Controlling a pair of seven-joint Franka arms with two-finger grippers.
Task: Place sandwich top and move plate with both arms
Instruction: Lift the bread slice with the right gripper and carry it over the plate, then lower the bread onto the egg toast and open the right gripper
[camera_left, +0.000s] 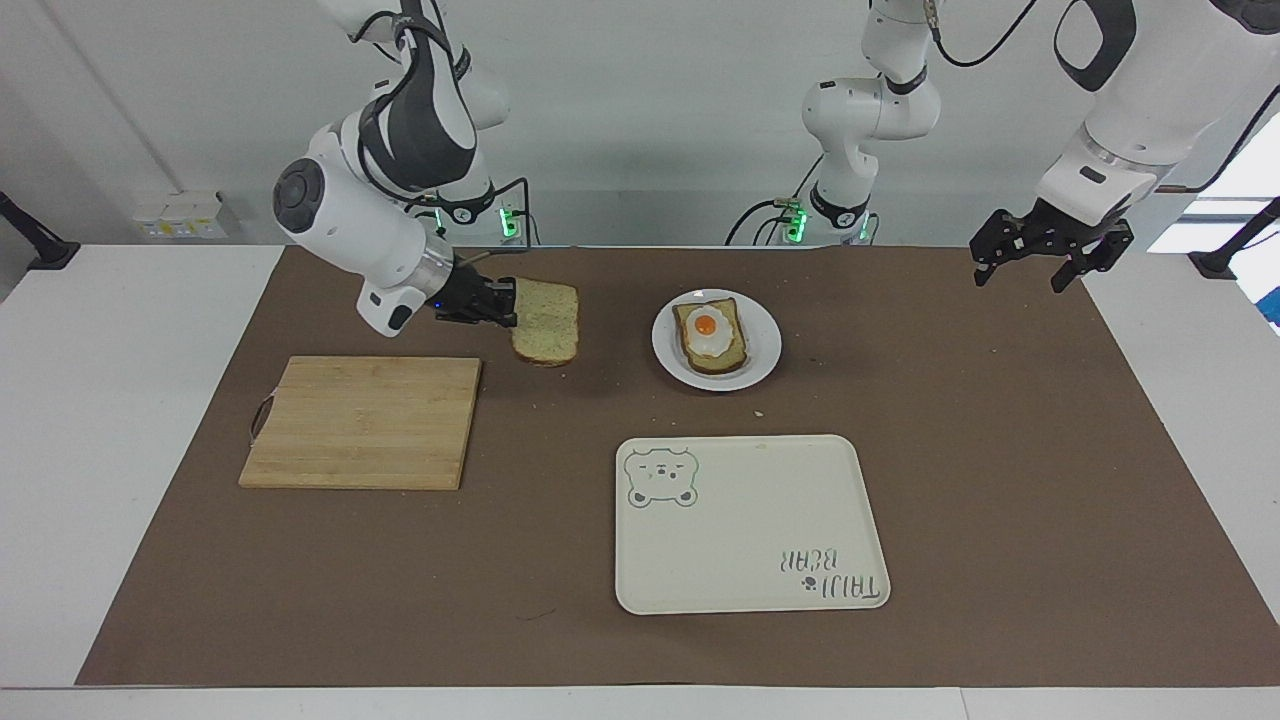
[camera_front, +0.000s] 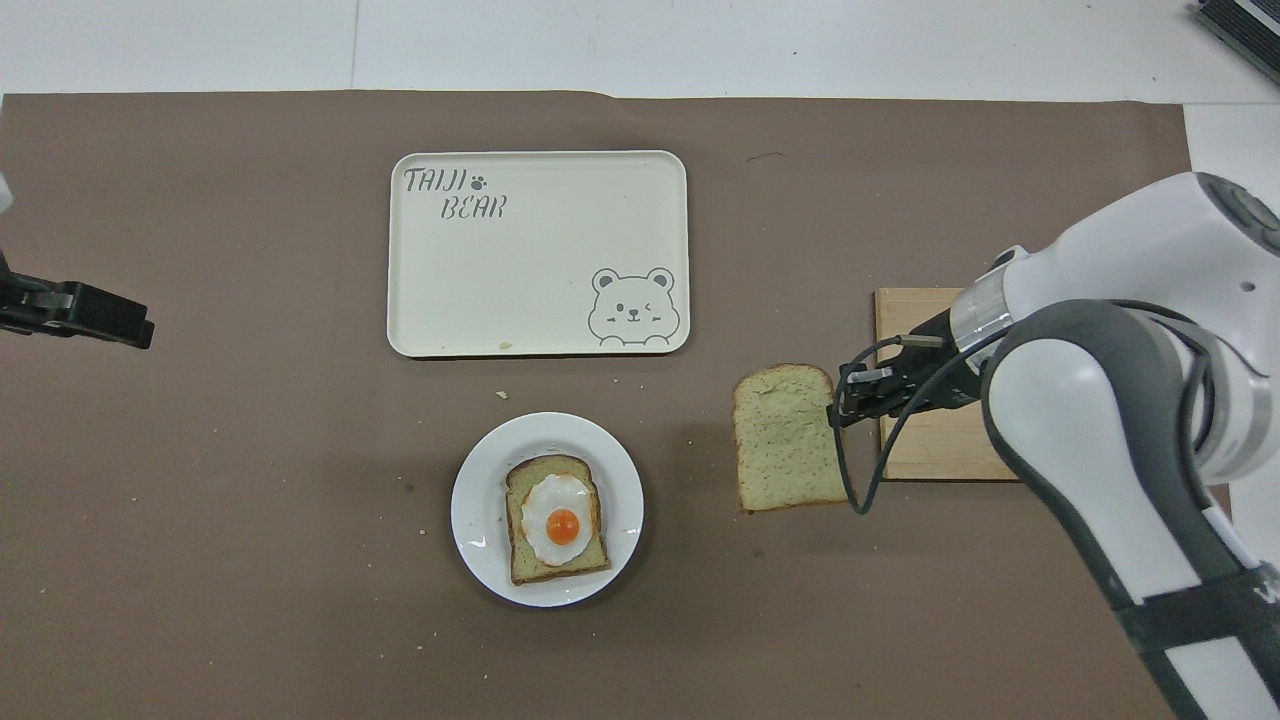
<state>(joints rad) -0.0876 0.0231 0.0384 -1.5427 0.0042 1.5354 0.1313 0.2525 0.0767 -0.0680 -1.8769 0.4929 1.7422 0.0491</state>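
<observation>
One pale speckled sandwich top (camera_left: 546, 320), brown crust, clamped by right gripper (camera_left: 508, 303), left gripper (camera_left: 1035, 258) spread wide

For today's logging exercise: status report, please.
Right gripper shut on sandwich top, airborne over mat beside plate. Left gripper open, waiting. Path clear.

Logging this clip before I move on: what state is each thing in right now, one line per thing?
sandwich top: held in the air over the mat, between cutting board and plate.
right pincer: shut on the slice's edge.
left pincer: open, waiting over the mat's edge.
plate: on the mat, bearing egg toast.
cutting board: bare.
tray: nothing on it.
</observation>
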